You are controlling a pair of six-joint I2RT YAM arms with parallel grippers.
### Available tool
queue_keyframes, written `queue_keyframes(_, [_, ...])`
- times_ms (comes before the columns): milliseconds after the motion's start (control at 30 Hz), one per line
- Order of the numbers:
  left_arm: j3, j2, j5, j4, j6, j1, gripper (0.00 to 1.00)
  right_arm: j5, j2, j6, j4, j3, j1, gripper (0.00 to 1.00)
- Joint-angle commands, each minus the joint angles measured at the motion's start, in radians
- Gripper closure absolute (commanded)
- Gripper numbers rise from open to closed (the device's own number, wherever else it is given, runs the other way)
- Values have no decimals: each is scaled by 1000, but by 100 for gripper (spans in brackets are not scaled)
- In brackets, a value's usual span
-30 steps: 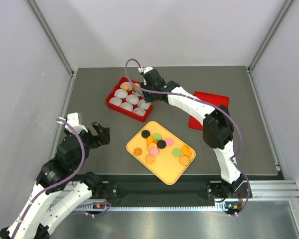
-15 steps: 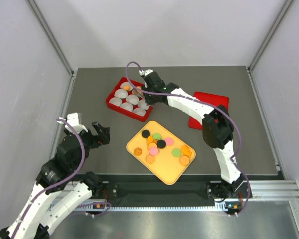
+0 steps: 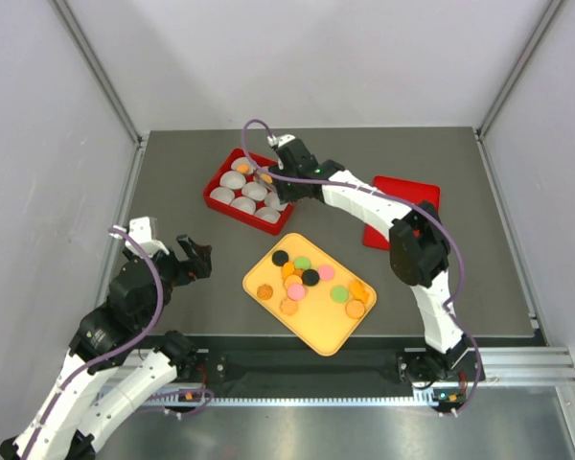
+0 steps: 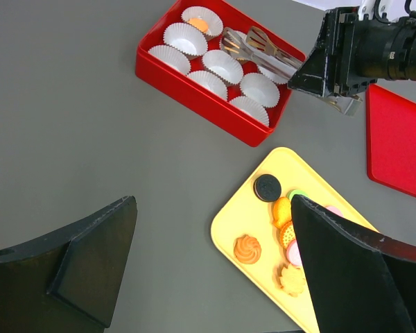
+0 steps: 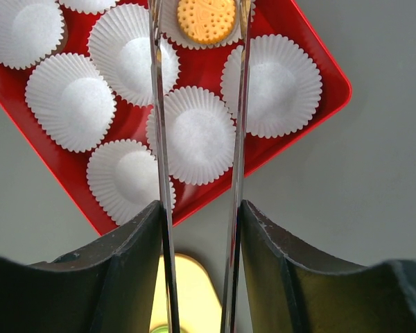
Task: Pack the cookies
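Tongs (image 5: 157, 104) over the red box (image 5: 319, 76); most cookies (image 3: 310, 278) on the yellow tray (image 3: 318, 333).
Right gripper (image 5: 200, 216) jaws clenched on the tongs, tips flanking one orange cookie (image 5: 206, 19) in a paper cup (image 5: 187, 43). Left gripper (image 4: 211, 205) jaws spread above the tabletop (image 4: 69, 139). Black cookie (image 4: 267, 186) stamp too small to read.

The left arm sits bent, near left, left end effector (image 3: 195, 259) spread wide. The right arm reaches far left, right end effector (image 3: 278, 169) pinching tongs (image 4: 260, 50).
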Motion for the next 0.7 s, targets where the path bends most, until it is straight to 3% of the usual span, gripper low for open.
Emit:
queue_keyframes(0, [-5, 1, -7, 26, 0, 0, 3, 20, -91, 7, 42, 5, -10, 53])
queue_keyframes(433, [-4, 1, -11, 23, -2, -2, 3, 25, -284, 7, -22, 17, -10, 57])
queue_keyframes(567, [-4, 2, -8, 23, -2, -2, 3, 13, -449, 29, -33, -165, -5, 58])
queue_keyframes(667, [-5, 4, -4, 28, 0, 0, 3, 16, -665, 58, -39, -346, 16, 58])
